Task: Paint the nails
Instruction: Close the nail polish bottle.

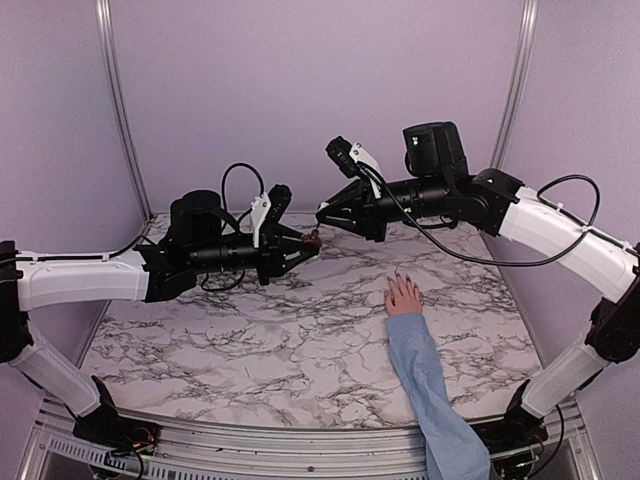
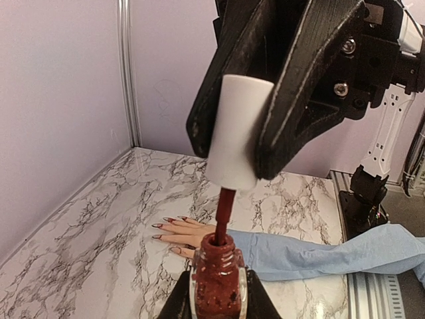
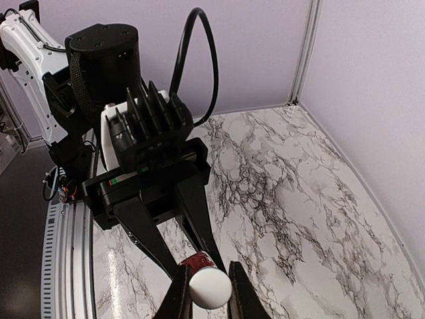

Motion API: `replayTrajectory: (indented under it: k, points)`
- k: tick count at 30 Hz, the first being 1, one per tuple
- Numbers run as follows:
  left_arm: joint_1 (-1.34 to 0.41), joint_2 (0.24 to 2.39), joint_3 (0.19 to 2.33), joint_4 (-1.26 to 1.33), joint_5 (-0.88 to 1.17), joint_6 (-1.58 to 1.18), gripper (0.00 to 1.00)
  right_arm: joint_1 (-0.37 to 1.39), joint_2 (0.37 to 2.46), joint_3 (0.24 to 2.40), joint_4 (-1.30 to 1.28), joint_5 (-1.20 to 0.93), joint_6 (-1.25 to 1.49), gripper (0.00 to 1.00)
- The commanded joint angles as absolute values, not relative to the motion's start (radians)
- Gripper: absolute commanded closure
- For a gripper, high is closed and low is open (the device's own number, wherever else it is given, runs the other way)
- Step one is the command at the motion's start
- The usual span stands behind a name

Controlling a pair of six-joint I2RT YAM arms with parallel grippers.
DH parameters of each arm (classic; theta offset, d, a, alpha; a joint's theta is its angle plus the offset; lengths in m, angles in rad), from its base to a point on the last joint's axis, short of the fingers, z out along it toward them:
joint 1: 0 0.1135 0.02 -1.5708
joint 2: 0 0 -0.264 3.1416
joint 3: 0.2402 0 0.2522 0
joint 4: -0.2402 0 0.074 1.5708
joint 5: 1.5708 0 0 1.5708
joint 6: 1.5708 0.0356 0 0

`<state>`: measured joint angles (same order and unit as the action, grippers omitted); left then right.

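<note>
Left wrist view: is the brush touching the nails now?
No, the brush stem goes from the white cap down into the neck of the red polish bottle, apart from the nails on the table.

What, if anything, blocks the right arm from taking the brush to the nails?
Likely yes, once the brush lifts out. The right gripper grips the white cap, with the brush in the neck of the bottle that the left gripper holds. The nails lie uncovered on the table.
</note>
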<state>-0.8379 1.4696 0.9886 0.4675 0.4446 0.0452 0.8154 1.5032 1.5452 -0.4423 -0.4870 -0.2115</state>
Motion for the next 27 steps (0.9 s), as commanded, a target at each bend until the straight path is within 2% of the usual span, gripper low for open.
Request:
replayTrajectory:
  k: [1,27]
  points:
    - [-0.833,1.480,1.030,0.498,0.465,0.046,1.00,0.823,1.499,1.554,-0.422,-0.495,-0.207,1.00]
    - [-0.834,1.473,1.058,0.499,0.488,0.059,1.00,0.824,1.522,1.530,-0.420,-0.524,-0.196,1.00]
